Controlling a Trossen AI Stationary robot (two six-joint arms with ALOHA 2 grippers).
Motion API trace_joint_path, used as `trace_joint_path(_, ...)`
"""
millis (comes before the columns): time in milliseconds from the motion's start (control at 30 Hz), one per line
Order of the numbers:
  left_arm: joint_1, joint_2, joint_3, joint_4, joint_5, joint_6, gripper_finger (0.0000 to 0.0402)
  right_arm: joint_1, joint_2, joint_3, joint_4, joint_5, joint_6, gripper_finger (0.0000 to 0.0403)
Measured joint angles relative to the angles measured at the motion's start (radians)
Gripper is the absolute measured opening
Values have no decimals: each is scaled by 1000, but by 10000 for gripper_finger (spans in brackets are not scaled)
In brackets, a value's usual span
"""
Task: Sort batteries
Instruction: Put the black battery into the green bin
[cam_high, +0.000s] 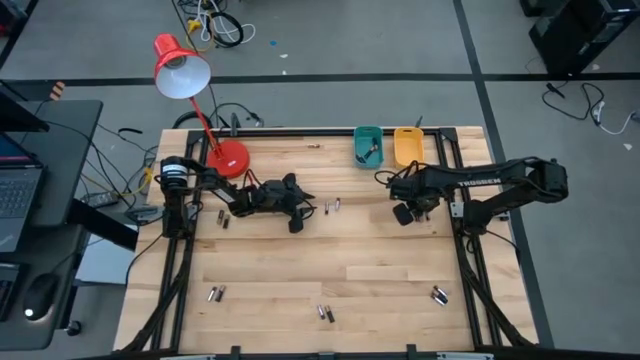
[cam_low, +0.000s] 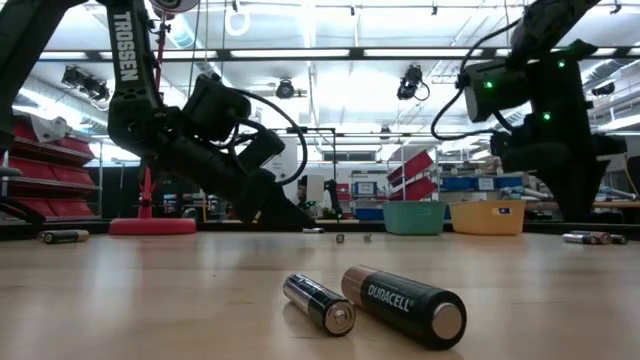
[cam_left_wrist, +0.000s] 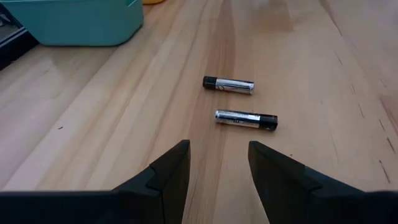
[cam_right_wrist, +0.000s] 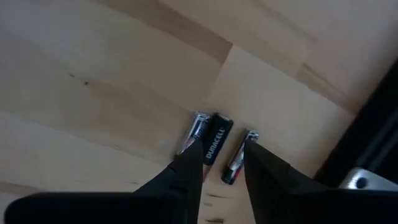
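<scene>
– Wooden tabletop (cam_high: 350, 260), and the batteries (cam_high: 324, 313) are scattered over it in small groups: pairs near the front edge, a pair at the left by the red lamp (cam_high: 182, 68), a pair at the front right

– Any sorted already?

– At least one dark cell lies inside the teal bin (cam_high: 368, 133) at the back edge. The yellow bin (cam_high: 408, 133) just beside it is empty

– Where is the left hand (cam_left_wrist: 217, 146)?

– Low over the middle of the tabletop, its fingers (cam_left_wrist: 171, 168) well apart and gripping nothing. Just ahead of the fingertips lie two slim batteries (cam_left_wrist: 245, 119), side by side but not touching, silvery bodies with black ends

– And the right hand (cam_right_wrist: 222, 146)?

– Raised above the tabletop near the right frame rail, in front of the bins. Its fingers stand a little apart with a gap between them, clamped on nothing that I can see. Below it lie three batteries (cam_right_wrist: 214, 142); two touch each other, and the third sits just beside them

– Closest to the low camera?

– Two cells lying together, the thicker one marked Duracell
</scene>
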Motion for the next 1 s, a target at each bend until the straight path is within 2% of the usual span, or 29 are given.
trace_joint_path(667,0,0,0,0,0,-4,179,0,-3,-138,157,-60,31,90)
trace_joint_path(1000,0,0,0,0,0,-4,179,0,-3,-137,160,-65,29,37)
